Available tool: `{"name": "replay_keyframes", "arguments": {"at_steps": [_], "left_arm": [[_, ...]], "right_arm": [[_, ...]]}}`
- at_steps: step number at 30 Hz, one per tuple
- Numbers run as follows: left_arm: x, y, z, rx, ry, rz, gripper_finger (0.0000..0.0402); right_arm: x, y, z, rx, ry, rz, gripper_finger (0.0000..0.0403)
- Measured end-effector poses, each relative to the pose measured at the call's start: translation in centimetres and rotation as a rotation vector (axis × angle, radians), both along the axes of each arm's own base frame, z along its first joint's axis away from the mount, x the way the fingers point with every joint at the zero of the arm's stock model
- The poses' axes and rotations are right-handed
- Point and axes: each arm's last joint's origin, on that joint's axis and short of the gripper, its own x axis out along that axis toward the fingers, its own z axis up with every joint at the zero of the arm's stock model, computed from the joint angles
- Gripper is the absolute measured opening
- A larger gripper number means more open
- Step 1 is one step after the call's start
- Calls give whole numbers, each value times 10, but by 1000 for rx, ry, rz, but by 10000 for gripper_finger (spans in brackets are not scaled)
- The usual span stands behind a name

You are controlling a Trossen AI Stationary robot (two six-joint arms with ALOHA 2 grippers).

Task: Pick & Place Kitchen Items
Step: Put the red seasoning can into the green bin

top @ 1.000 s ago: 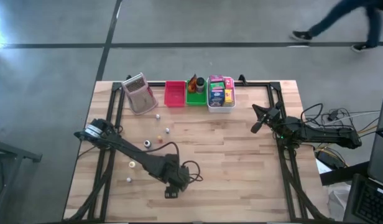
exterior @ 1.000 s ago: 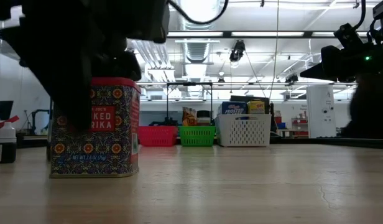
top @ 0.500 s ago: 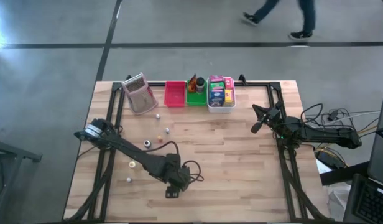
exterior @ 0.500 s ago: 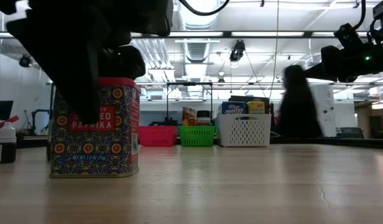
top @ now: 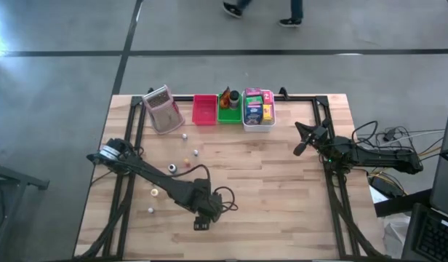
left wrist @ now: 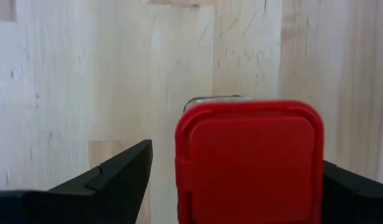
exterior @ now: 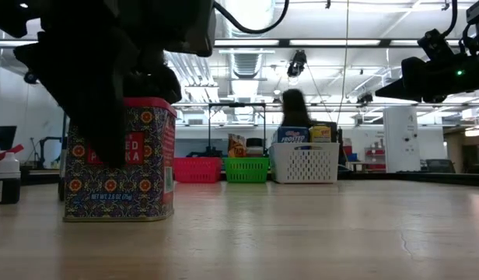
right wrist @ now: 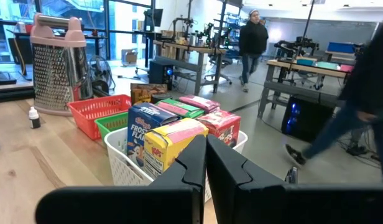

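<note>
A: Is the paprika tin (exterior: 119, 159) being moved?

B: No; it is being left standing at the table's (top: 282, 189) near edge, unshifted, straddled by the spread left gripper (left wrist: 235, 180). The right gripper (right wrist: 206, 163) is being kept pinched shut, empty.

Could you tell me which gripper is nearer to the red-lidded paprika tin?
Left. The left gripper straddles the paprika tin near the table's front; the right gripper hovers far off by the right edge.
</note>
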Motion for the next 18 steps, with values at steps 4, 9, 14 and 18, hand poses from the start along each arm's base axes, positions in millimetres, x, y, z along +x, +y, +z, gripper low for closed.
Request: {"name": "replay_keyframes", "arguments": {"at_steps": [4,9,14,18], "left_arm": [[0,0,0,-1,-3,0,321],[0,0,0,-1,-3,-1,290],[0,0,0,-1,-3,0,257],[0,0,0,-1,-3,0,243]], "right_arm": [[0,0,0,0,0,0,8],[0,0,0,0,0,0,8],[0,0,0,0,0,0,8],[0,0,0,0,0,0,8]]}}
